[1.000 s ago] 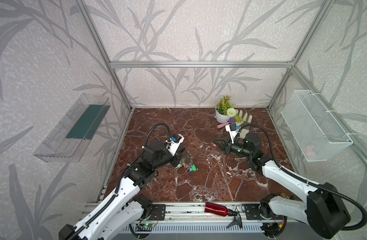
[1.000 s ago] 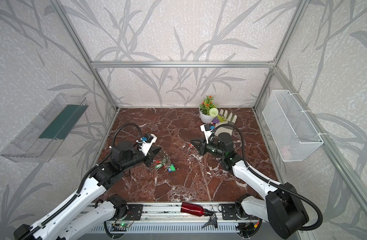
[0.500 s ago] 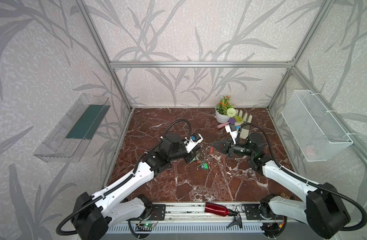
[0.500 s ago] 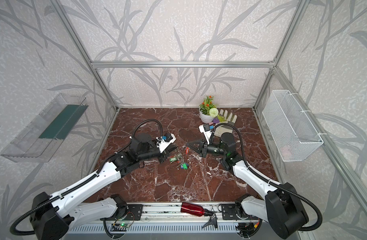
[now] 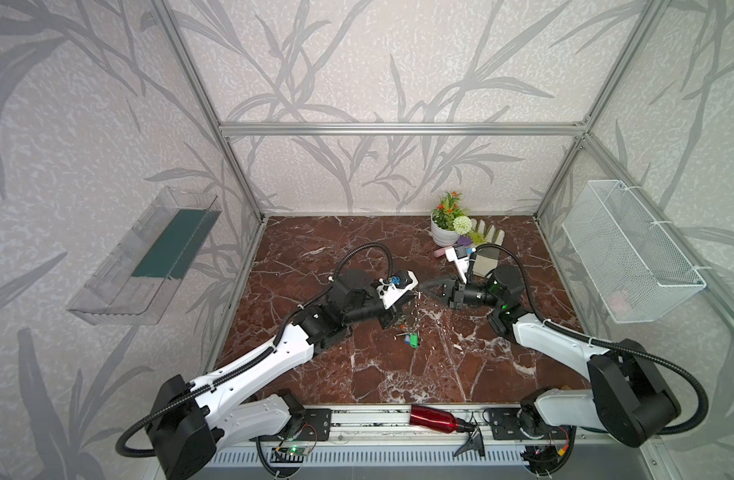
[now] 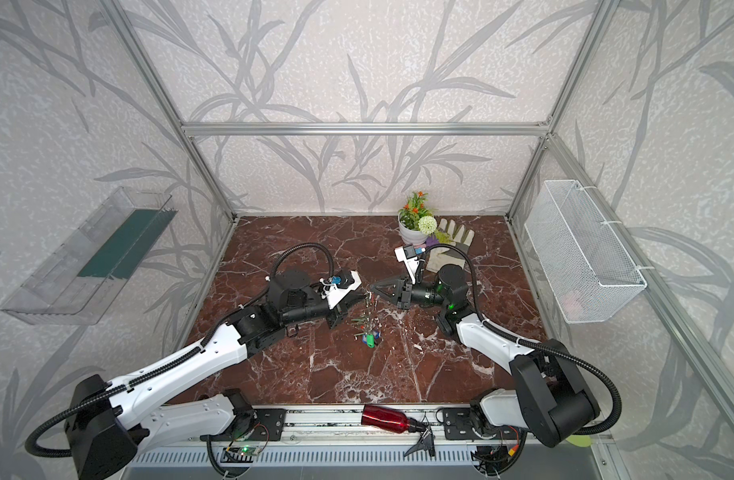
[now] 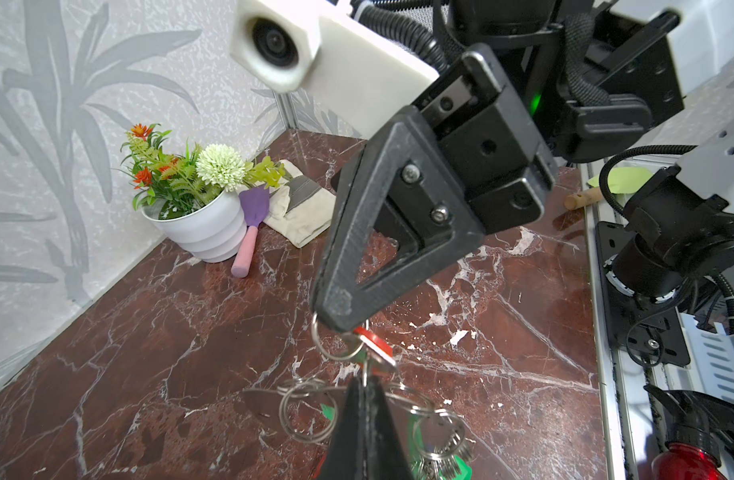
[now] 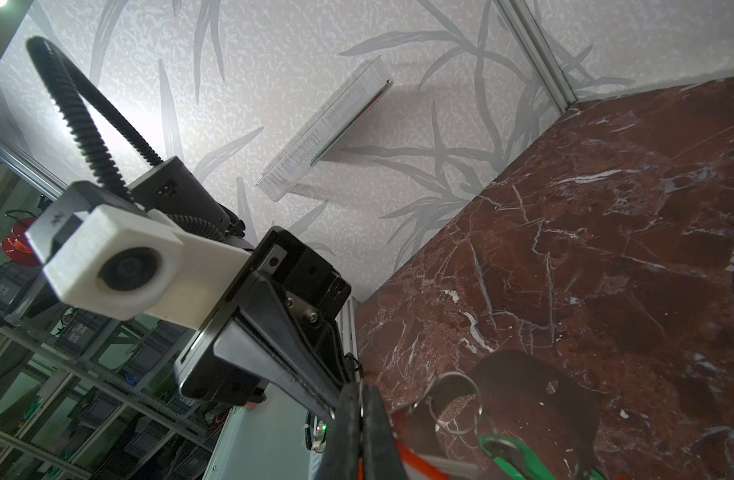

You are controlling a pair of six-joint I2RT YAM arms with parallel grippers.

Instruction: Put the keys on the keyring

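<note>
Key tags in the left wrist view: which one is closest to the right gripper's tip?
The red tag, sitting right at the shut right gripper's tip. The green tags sit farther off, around the left gripper.

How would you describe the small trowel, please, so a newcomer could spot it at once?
Find the white ribbed flower pot near the back edge of the marble table. The trowel lies beside it, between the pot and a pale glove. It alone has a purple blade and pink handle.
</note>
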